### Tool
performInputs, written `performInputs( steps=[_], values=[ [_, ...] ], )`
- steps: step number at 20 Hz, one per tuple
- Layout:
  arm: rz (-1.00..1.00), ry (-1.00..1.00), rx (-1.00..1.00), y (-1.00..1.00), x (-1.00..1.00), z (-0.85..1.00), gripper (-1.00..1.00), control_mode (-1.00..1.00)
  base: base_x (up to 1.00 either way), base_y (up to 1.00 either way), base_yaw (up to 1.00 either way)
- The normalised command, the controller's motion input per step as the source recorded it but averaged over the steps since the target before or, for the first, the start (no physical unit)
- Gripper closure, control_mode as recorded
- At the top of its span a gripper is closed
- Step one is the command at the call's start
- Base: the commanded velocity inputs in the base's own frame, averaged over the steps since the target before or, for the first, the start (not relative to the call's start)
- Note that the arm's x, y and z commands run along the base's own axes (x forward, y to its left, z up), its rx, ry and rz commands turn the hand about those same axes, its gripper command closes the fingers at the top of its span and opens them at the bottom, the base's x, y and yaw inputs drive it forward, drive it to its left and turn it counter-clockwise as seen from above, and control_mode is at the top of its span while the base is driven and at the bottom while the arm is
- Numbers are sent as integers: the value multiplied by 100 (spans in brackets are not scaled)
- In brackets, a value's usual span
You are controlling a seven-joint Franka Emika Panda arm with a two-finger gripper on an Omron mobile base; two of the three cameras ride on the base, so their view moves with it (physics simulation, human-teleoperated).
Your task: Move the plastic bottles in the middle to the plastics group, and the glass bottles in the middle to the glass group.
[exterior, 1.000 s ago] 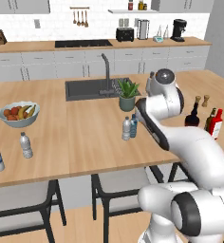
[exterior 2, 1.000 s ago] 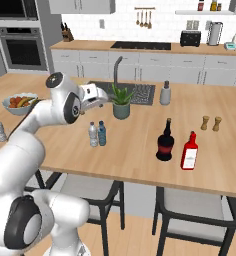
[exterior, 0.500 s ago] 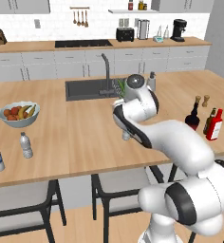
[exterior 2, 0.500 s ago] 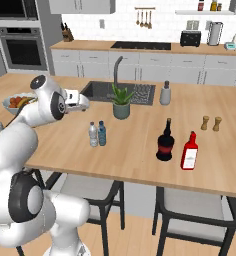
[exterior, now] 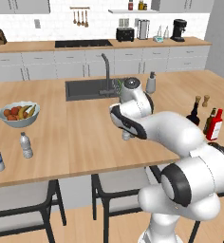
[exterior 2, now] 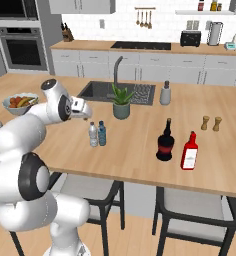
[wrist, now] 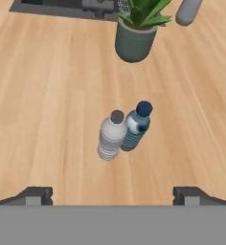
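Gripper (wrist: 113, 194) spread wide and empty, hovering above the table (wrist: 43, 110). Centre of the hand view: clear bottle (wrist: 111, 135) and blue-tinted bottle (wrist: 135, 125), upright and touching, well apart from the fingertips at the bottom edge. Top of the frame, beyond them: potted plant (wrist: 137, 33). Right of centre in the right base view: black bottle (exterior 2: 165, 141) beside red bottle (exterior 2: 189, 152).

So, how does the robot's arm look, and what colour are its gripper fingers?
The arm is glossy white, made of thick rounded segments with dark grey rings at the joints. Its hand is a small white block. The gripper has two small dark grey, blocky finger tips. I can see no cables or markings on it.
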Motion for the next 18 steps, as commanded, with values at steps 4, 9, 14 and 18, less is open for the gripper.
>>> performInputs(
  steps=[4,9,14,18],
  values=[
    [0,-7,12,-1,0,-59,-100,-100,0,0,0],
    [0,-13,17,-1,16,-54,-100,-100,0,0,0],
    [-3,-4,7,-13,12,-6,-100,-100,0,0,0],
    [-2,1,1,-28,0,26,-100,-100,0,0,0]
  ],
)
